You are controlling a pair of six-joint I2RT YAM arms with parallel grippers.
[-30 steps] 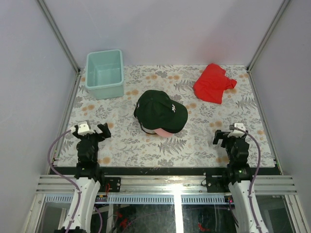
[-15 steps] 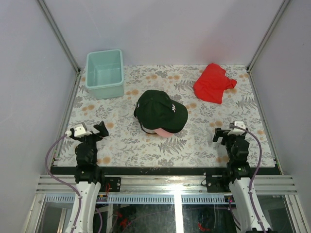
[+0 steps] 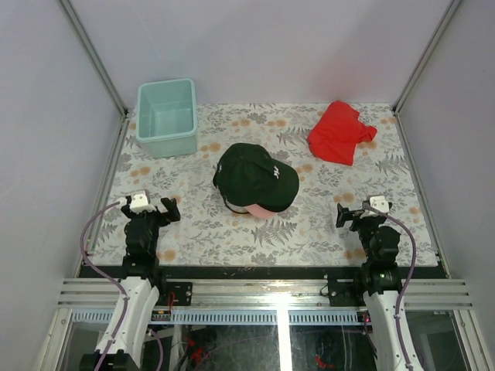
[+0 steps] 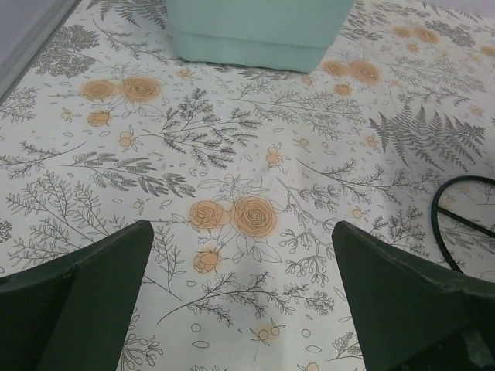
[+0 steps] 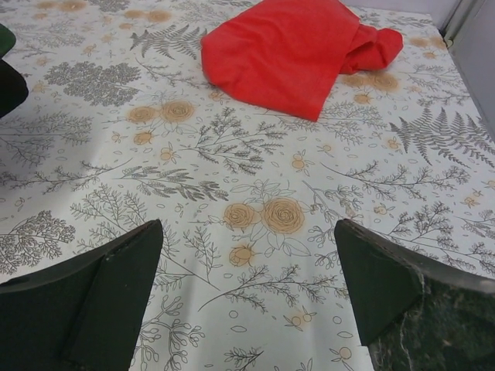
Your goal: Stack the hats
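In the top external view the hats sit piled mid-table: a dark green cap (image 3: 255, 176) with a small white logo lies over a light pink cap, of which only the brim (image 3: 267, 209) peeks out below. My left gripper (image 3: 148, 207) hovers near the front left of the table, well clear of the pile. It is open, with only tablecloth between its fingers (image 4: 93, 301). My right gripper (image 3: 362, 212) is at the front right, also apart from the caps and open over bare cloth (image 5: 247, 224). A dark edge of the green cap (image 5: 8, 81) shows at the right wrist view's left border.
A mint-green tub (image 3: 166, 117) stands at the back left, and its wall (image 4: 255, 31) is ahead of the left gripper. A red cloth (image 3: 339, 131) lies at the back right, also seen crumpled (image 5: 286, 46) ahead of the right gripper. A thin dark loop (image 4: 442, 212) lies at the left wrist view's right edge.
The left gripper has swung slightly to the right near its base. The right gripper has shifted a little to the left. The caps have not moved.
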